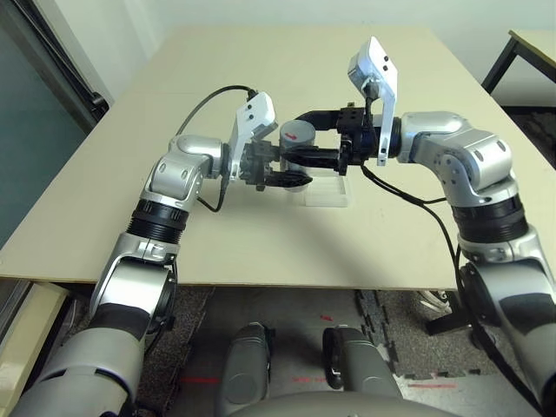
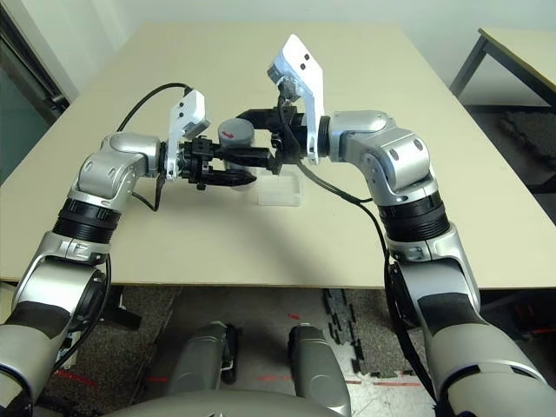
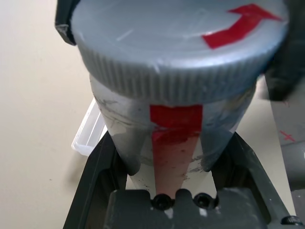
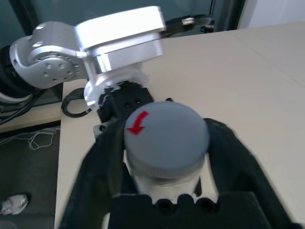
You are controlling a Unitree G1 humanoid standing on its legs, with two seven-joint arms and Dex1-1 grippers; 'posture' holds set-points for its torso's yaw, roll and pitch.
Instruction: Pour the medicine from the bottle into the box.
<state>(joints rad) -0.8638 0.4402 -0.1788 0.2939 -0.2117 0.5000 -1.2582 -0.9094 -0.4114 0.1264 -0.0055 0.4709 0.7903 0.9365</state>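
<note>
The silvery-grey bottle (image 1: 298,155) hangs in the air between my two grippers, just above and to the left of the box (image 1: 330,193). From the left, my left gripper (image 1: 297,171) is shut on the bottle's body (image 3: 176,119). My right gripper (image 1: 297,137) comes in from the right and is closing around the round cap (image 4: 167,133), whose top carries a red arrow. The box, clear and shallow, rests on the table (image 1: 261,252), and its corner (image 3: 88,131) shows beside the bottle. What lies in the box cannot be made out.
The beige table stretches far behind and to both sides of the grippers, with its front edge close to my body. A second table (image 1: 532,45) stands at the back right. Black cables (image 1: 408,198) hang from both wrists over the tabletop.
</note>
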